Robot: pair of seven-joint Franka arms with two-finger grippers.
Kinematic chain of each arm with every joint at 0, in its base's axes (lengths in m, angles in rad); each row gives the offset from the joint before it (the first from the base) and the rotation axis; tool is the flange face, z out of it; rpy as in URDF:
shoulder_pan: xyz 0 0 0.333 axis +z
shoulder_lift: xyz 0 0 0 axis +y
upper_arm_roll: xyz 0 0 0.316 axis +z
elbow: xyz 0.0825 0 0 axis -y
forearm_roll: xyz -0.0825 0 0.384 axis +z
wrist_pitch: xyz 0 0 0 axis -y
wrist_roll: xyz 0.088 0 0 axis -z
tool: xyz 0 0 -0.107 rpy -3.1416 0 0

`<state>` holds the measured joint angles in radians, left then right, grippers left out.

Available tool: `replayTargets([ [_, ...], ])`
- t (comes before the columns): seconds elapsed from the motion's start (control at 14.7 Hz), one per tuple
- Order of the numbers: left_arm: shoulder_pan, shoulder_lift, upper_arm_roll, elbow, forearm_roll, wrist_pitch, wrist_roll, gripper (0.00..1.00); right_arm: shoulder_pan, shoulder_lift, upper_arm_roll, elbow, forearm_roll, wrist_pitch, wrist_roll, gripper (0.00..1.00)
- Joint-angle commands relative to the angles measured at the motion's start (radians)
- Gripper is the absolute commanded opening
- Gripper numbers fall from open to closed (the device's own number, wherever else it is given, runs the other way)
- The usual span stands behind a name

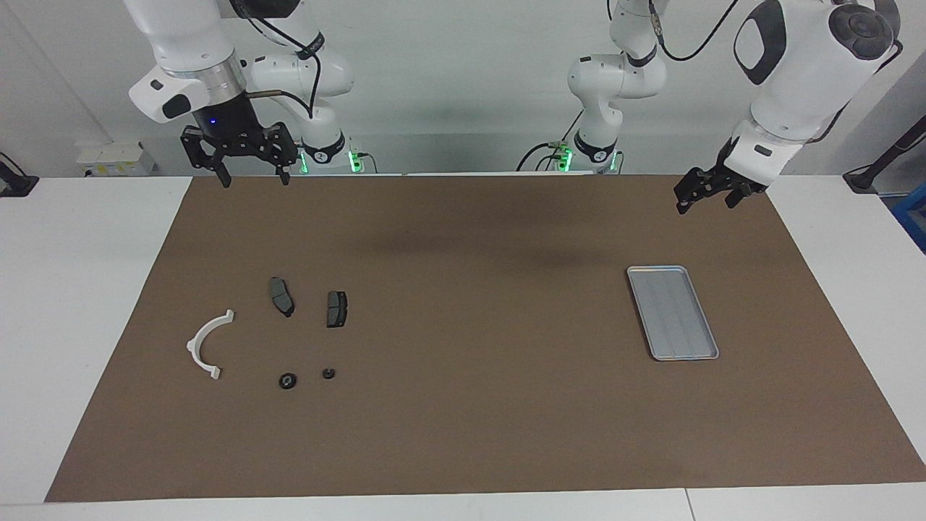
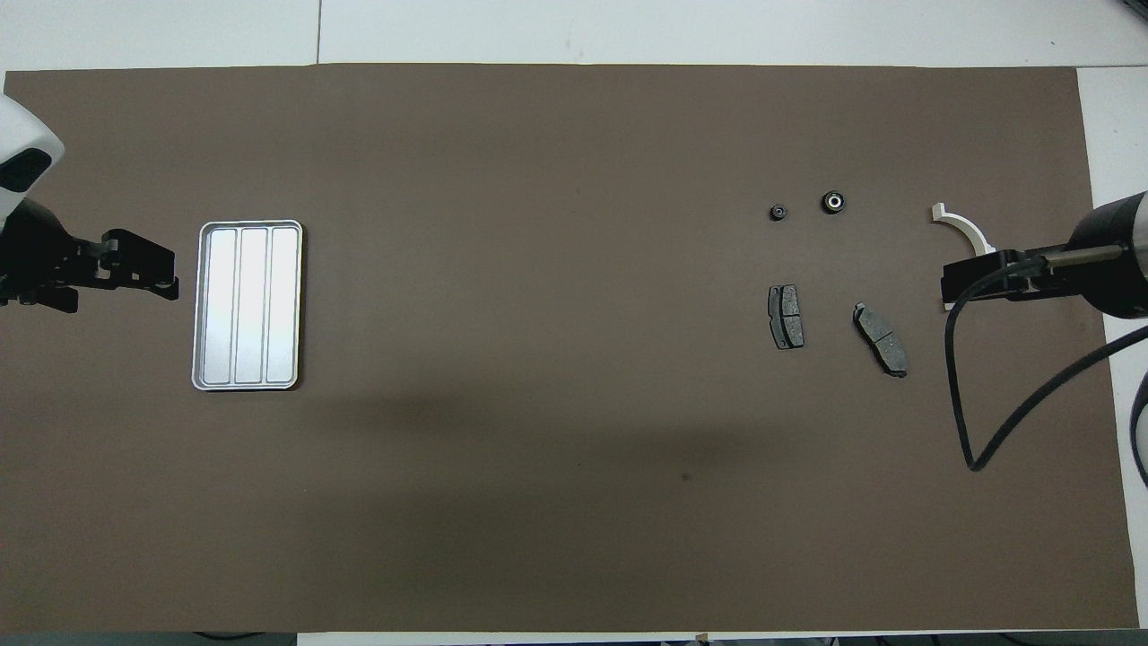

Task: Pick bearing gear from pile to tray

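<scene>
The pile lies toward the right arm's end of the brown mat. It holds a white half-ring bracket (image 1: 206, 344) (image 2: 964, 229), two dark grey brake pads (image 1: 281, 296) (image 1: 336, 309), and two small black round pieces. The larger, the bearing gear (image 1: 288, 380) (image 2: 833, 201), has a pale centre; the smaller one (image 1: 328, 373) (image 2: 778, 212) lies beside it. The silver ribbed tray (image 1: 673, 312) (image 2: 247, 305) lies bare toward the left arm's end. My right gripper (image 1: 255, 178) (image 2: 947, 285) hangs open, high over the mat's right-arm end. My left gripper (image 1: 706, 205) (image 2: 172, 274) hangs open, in the air beside the tray.
The brown mat (image 1: 470, 405) covers most of the white table (image 1: 87, 289). A black cable (image 2: 969, 404) loops down from the right arm over the mat's end. In the overhead view the right gripper hides one end of the white bracket.
</scene>
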<state>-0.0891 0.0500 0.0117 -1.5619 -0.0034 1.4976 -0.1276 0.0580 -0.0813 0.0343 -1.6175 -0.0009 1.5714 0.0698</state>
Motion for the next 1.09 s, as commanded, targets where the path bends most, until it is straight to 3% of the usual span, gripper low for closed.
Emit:
replayTargets([
  [0.0,-0.009,-0.029,0.005,-0.029,0.006,-0.003,0.000,1.00,-0.007,-0.005,0.007,0.008,0.012,-0.019,0.008,1.00],
  [1.02,-0.009,-0.029,0.005,-0.030,0.006,-0.003,0.002,1.00,-0.006,-0.022,0.010,-0.027,0.018,-0.005,0.004,1.00],
])
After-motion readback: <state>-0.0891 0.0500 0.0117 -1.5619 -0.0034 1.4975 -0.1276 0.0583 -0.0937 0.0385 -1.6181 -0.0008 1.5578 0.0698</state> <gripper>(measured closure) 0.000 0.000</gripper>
